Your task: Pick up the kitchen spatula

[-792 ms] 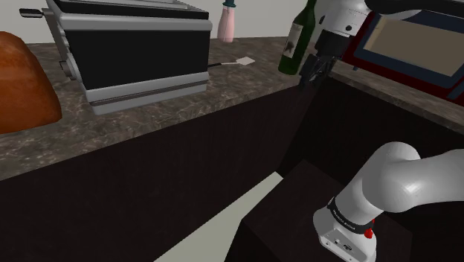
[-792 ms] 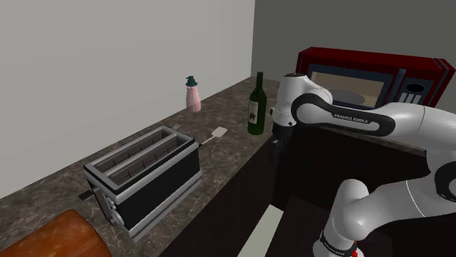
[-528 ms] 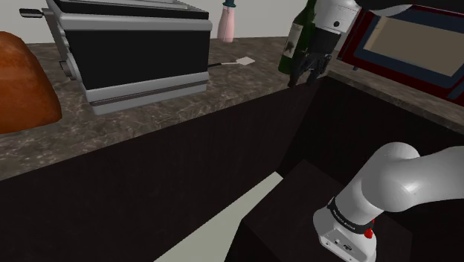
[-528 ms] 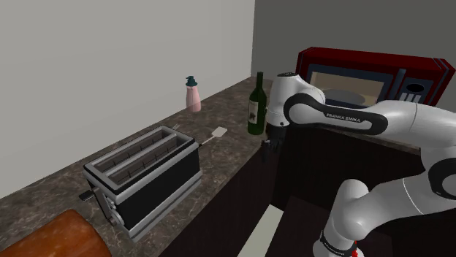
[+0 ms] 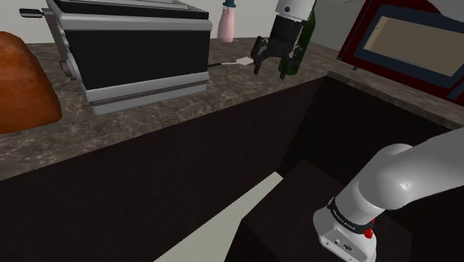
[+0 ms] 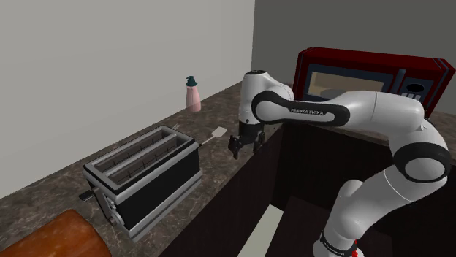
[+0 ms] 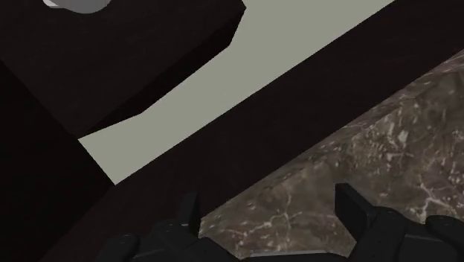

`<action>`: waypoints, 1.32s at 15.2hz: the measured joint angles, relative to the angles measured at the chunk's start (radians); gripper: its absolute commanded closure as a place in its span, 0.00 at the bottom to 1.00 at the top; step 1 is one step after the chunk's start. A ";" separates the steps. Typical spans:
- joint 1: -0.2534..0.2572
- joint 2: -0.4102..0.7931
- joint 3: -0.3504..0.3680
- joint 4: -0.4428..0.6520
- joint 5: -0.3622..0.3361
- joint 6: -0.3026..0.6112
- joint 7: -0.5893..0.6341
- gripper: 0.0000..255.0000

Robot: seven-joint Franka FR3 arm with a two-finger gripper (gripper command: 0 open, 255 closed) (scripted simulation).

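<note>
The kitchen spatula [image 5: 243, 62] is a small white blade with a thin dark handle, lying flat on the stone counter [image 5: 186, 104] between the toaster and the green wine bottle [image 5: 299, 53]. In the second exterior view the spatula [image 6: 218, 133] lies just beyond the toaster's far end. My gripper [image 5: 271, 71] hangs open over the counter's front edge, a short way to the shoulder view's right of the blade, touching nothing. It points down near the counter rim [image 6: 243, 146]. The wrist view has my gripper [image 7: 271, 216] with fingers wide apart above the counter edge [image 7: 372, 149].
A silver and black toaster [image 5: 134, 52] stands on the counter toward the shoulder view's left. A pink bottle [image 5: 227, 22] stands behind the spatula by the wall. A red microwave [image 6: 365, 77] sits beyond the arm. A brown rounded object [image 5: 22, 82] lies at the counter's end.
The arm has swung from the dark gap beside the counter toward the shoulder view's left, past the wine bottle, and now hangs over the counter edge near the spatula. The fingers stayed open.
</note>
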 measured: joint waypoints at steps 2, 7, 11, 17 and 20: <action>-0.022 0.079 0.028 0.067 -0.004 0.012 0.112 0.00; -0.059 0.280 0.082 0.258 -0.036 0.016 0.395 0.00; -0.075 0.466 0.094 0.463 -0.083 -0.012 0.607 0.00; -0.066 0.738 0.065 0.817 -0.144 -0.111 0.891 0.00; -0.057 0.874 0.038 1.015 -0.162 -0.179 1.006 0.00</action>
